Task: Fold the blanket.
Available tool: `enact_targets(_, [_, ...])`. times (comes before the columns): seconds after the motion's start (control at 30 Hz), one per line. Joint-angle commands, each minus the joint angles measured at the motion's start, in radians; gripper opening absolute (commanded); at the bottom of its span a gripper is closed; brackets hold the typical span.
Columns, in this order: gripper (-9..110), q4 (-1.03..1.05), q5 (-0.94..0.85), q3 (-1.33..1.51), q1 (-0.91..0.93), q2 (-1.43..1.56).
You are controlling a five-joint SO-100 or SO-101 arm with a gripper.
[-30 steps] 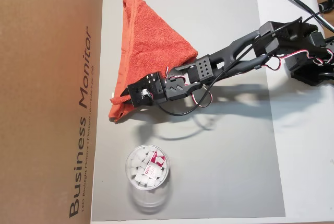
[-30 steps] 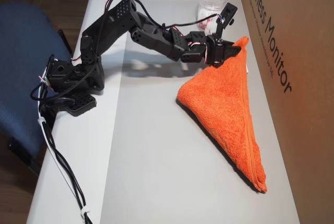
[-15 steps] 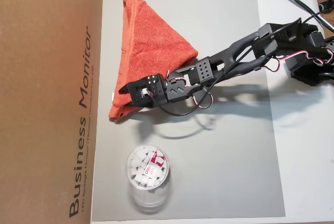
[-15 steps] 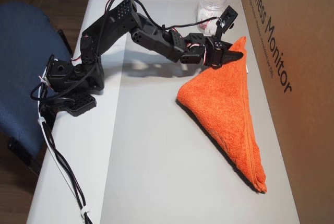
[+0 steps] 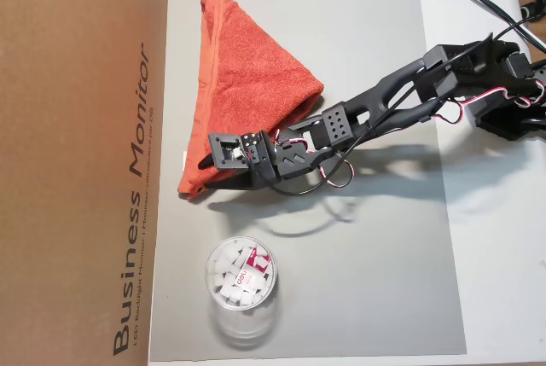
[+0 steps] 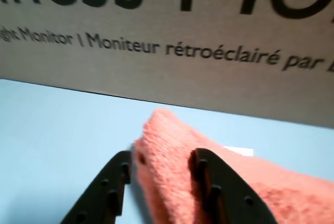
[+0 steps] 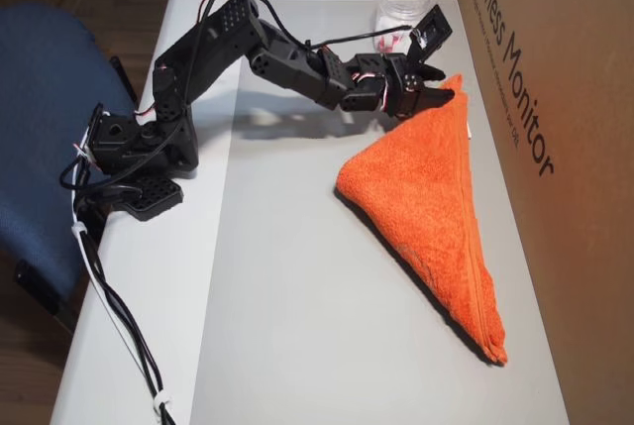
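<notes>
The blanket (image 5: 249,93) is seen folded into a triangle on the grey mat (image 5: 367,281), its long hemmed edge laid just beside the brown cardboard box (image 5: 77,161) in an overhead view. In the wrist view, the near corner of the blanket (image 6: 209,166) is found between the two black fingers (image 6: 112,182), which are spread apart; the cloth is touched on the right-hand finger's side, while a gap is left beside the left-hand one, so nothing is clamped. The gripper (image 7: 436,98) is held low over that same corner in an overhead view, jaws parted, with the arm (image 7: 228,49) stretched across from its base at the mat's edge. A clear plastic jar (image 5: 241,279) filled with small white pieces is stood on the mat near that corner, apart from the cloth. The far tip of the blanket (image 7: 490,346) is laid flat, pointed away from the arm. A blue chair (image 7: 40,128) is glimpsed beside the table.
</notes>
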Motion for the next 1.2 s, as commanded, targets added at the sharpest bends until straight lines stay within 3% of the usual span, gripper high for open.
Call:
enact_targets(0.0, [11, 0.000, 0.029, -0.038, -0.026, 0.014])
enact_targets(0.23, [11, 0.002, 0.014, -0.028, -0.075, 0.014])
enact_targets(0.8, [8, -0.002, -0.566, -0.029, -0.069, 0.112])
enact_targets(0.93, [0, -0.002, -0.601, -0.028, -0.069, 0.140])
enact_targets(1.17, [0, -0.006, -0.603, -0.044, -0.071, 0.156])
